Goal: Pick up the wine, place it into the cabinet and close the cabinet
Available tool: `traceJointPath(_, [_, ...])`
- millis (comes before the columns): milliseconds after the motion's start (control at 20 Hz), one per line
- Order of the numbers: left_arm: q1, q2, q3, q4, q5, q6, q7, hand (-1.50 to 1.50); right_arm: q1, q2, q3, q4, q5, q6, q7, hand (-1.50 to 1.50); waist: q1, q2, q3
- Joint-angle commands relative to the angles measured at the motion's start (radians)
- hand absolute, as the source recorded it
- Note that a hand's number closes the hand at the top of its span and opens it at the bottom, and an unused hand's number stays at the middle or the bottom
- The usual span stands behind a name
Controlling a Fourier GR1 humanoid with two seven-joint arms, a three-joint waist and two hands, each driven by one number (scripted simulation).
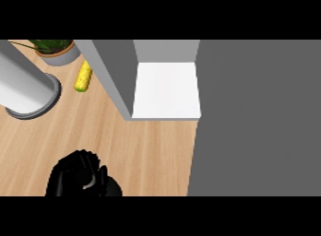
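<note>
Inside the open cabinet (167, 90), a bare white shelf; left hand (78, 177) rests, fingers relaxed.

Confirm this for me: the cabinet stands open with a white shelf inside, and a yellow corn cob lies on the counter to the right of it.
One thing is wrong: the corn cob lies to the left of the cabinet, not the right, between it and the potted plant. The rest holds: in the head view the cabinet stands open with its white shelf showing.
</note>
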Motion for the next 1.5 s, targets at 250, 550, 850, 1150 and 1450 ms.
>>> traceJointPath(250, [-0.106, -0.085, 0.018, 0.043, -0.077, 0.012, 0.063, 1.5, 0.011, -0.002, -0.061, -0.068, -0.071, 0.006, 0.024, -1.5, -0.001, 0.001, 0.001])
traceJointPath(550, [-0.124, -0.132, -0.081, -0.119, -0.179, 0.145, 0.212, 1.5, 0.066, 0.042, -0.024, -0.066, 0.008, 0.042, -0.042, -1.5, -0.002, 0.0, 0.002])
traceJointPath(850, [-0.328, -0.258, -0.073, 0.044, -0.236, 0.19, 0.308, 1.5, -0.042, 0.038, -0.042, 0.015, 0.038, 0.008, -0.026, -1.5, -0.002, 0.002, 0.002])
traceJointPath(1150, [-0.423, -0.278, -0.077, 0.157, -0.258, 0.267, 0.281, 1.5, -0.019, -0.04, -0.158, -0.088, -0.126, 0.017, 0.085, -1.5, -0.007, 0.001, 0.001])
traceJointPath(1450, [-0.564, -0.28, -0.034, 0.327, -0.275, 0.324, 0.281, 1.5, -0.031, -0.009, -0.09, -0.134, -0.06, -0.012, 0.116, -1.5, -0.013, 0.002, 0.001])
